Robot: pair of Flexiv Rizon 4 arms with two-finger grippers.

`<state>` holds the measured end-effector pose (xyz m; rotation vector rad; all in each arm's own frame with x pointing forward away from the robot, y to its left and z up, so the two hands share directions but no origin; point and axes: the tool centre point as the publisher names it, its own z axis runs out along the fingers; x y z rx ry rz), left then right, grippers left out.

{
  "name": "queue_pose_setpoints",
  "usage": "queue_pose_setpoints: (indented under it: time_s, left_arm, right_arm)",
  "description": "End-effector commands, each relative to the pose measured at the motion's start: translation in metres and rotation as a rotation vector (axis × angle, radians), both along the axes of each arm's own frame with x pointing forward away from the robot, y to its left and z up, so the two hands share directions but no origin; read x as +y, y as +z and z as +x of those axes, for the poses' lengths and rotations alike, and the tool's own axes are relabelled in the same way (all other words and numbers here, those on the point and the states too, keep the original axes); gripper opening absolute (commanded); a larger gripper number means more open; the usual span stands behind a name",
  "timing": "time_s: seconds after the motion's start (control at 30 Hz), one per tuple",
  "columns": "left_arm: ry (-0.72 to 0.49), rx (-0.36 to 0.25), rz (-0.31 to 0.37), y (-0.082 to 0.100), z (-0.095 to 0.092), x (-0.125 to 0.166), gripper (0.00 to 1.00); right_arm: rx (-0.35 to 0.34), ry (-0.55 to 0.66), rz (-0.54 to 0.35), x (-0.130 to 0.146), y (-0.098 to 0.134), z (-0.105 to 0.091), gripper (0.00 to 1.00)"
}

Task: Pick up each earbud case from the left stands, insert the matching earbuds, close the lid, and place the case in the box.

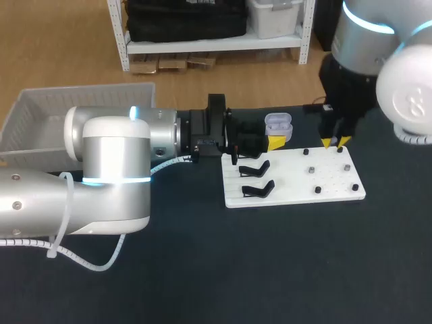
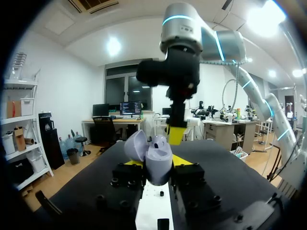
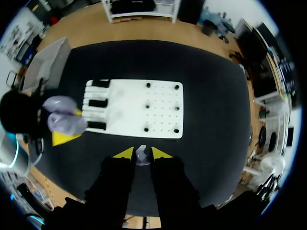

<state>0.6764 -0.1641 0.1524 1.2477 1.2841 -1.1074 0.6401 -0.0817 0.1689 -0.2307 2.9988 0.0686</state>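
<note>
Clamping the open earbud case (image 2: 156, 160) between its fingers is the left claw (image 1: 276, 137) — the right claw (image 1: 335, 142) pinches an earbud (image 3: 140, 154) at its tips.

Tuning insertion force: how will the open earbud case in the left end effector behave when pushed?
Likely light, stiff plastic. The earbud case looks glossy and rounded, so it may twist in the left end effector if pushed off-centre. Its raised lid probably swings shut if bumped.
</note>
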Motion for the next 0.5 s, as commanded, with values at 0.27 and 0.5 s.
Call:
queue_pose_setpoints:
  time_s: [0.27,0.5]
  left_arm:
    - [0.009,-0.007,-0.009,-0.002,-0.002,0.000,0.00]
    - [0.009,-0.007,-0.009,-0.002,-0.002,0.000,0.00]
  right_arm:
    - [0.030,0.278,-0.007,0.039,0.060,-0.008,0.00]
    - [0.001,0.336,0.012,0.064,0.065,0.004,0.00]
